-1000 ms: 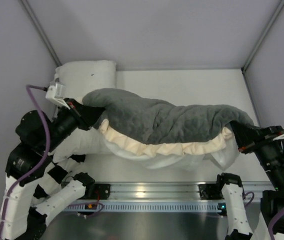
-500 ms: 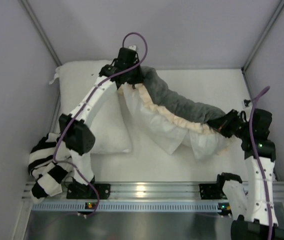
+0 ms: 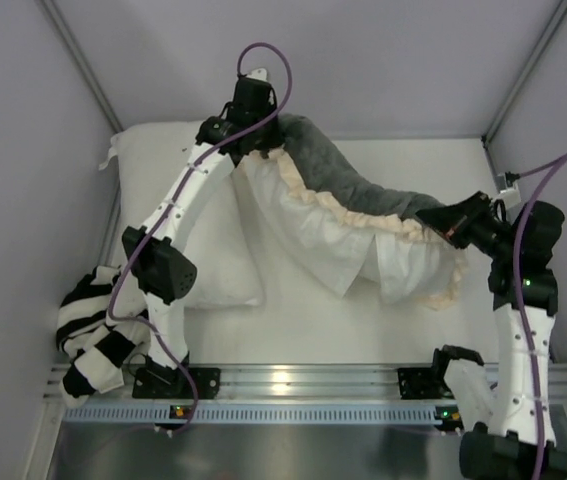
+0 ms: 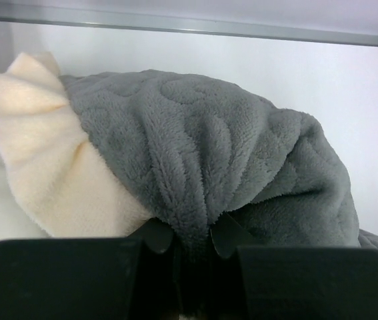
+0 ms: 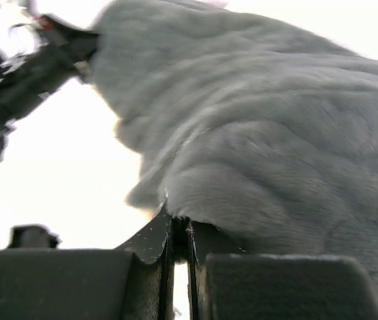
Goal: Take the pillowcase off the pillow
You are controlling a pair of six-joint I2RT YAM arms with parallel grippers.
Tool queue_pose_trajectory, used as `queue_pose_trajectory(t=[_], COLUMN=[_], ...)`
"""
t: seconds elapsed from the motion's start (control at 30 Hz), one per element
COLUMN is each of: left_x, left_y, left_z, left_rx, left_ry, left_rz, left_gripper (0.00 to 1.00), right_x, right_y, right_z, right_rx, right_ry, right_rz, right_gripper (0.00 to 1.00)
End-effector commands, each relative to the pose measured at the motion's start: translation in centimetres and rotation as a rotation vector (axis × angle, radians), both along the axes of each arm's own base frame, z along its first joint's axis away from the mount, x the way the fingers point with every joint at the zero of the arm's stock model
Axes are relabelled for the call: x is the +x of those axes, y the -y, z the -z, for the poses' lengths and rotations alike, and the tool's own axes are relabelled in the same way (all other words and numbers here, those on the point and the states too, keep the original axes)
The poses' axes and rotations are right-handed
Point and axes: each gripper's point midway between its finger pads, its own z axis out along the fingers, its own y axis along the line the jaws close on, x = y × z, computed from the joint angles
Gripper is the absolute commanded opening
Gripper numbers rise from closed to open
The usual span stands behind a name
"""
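I hold the pillowcase [image 3: 363, 195] strung above the white table [image 3: 293, 335] between both arms, grey plush up and cream ruffle below. A white mass [image 3: 328, 250] hangs under it; lining or filling, I cannot tell. My left gripper [image 4: 192, 235] pinches a plush fold, and my right gripper [image 5: 181, 230] is clamped on plush too. A spare white pillow [image 3: 153, 200] lies far left, against pale grey walls [image 3: 23, 120].
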Motion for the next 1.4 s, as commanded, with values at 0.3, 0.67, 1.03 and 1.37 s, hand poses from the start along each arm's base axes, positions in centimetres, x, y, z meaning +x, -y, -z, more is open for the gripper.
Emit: queue_pose_trajectory(t=[0.3, 0.67, 1.03, 1.37], left_x=[-1.5, 5.7, -7.2, -9.6], left_y=[-1.0, 2.0, -1.3, -3.3], left_z=[-15.2, -10.3, -13.6, -20.0], left_rx=[-0.125, -0.143, -0.185, -0.156], left_ry=[0.388, 0.375, 0.362, 0.458], left_rz=[-0.044, -0.057, 0.060, 0.068], left_gripper=[0.00, 0.00, 0.00, 0.00], right_x=[-6.8, 6.5, -6.5, -13.3], right_y=[-4.0, -0.9, -9.8, -10.8], right_z=[-11.2, 3.0, -3.6, -9.8], right_rx=[0.132, 0.270, 0.056, 0.155], right_ry=[0.238, -0.095, 0.097, 0.231], right_rz=[-0.186, -0.080, -0.344, -0.470], right_gripper=[0.00, 0.00, 0.00, 0.00])
